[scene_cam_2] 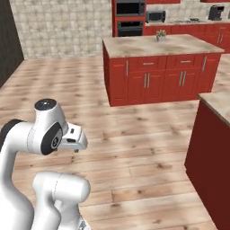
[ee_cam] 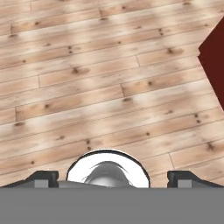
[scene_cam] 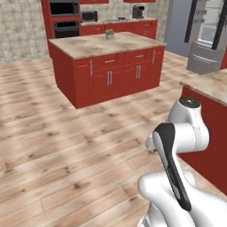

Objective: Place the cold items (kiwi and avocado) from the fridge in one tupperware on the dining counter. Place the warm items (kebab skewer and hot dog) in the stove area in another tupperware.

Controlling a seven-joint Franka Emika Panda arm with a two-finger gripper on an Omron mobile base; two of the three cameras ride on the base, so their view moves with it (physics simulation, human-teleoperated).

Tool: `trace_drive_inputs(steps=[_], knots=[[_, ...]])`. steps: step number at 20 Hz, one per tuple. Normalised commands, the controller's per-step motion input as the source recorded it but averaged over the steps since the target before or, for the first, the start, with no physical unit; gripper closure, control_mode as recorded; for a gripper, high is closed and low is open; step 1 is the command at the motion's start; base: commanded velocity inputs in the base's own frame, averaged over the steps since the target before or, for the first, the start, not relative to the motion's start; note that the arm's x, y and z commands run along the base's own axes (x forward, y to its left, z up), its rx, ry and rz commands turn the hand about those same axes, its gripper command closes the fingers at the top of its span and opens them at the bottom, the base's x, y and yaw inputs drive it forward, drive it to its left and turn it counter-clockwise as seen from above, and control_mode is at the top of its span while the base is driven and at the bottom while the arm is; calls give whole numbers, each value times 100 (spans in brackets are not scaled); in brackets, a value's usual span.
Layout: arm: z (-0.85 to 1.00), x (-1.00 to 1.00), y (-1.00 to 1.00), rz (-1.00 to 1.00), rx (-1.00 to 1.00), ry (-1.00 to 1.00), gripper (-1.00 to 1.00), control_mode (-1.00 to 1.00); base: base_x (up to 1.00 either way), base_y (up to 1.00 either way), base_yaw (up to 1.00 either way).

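Note:
My gripper (ee_cam: 112, 178) points down at the wooden floor (ee_cam: 109, 87). It is open, its dark fingertips (ee_cam: 43, 177) far apart with nothing held between them. The white arm (scene_cam: 186, 128) is folded close over the base, beside a red counter with a stone top (scene_cam: 208, 84) on the right. A steel fridge (scene_cam: 206, 35) stands at the far right. The stove area (scene_cam: 117, 20) runs along the back wall. The kiwi, avocado, kebab skewer, hot dog and tupperware are out of view.
A red island (scene_cam: 106, 62) with a small potted plant (scene_cam: 109, 33) stands ahead across open floor. Wall ovens (scene_cam: 65, 17) sit behind it on the left. The near counter's dark red side (scene_cam_2: 206, 152) is close on the right.

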Motion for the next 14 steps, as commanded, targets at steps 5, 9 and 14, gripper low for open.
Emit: trace_drive_inputs(steps=[5,9,14], knots=[[0,0,0,0,0,0,-100,100,85,100,-9],[0,0,0,0,0,0,-100,100,88,100,-9],[0,0,0,0,0,0,-100,100,90,100,-11]])
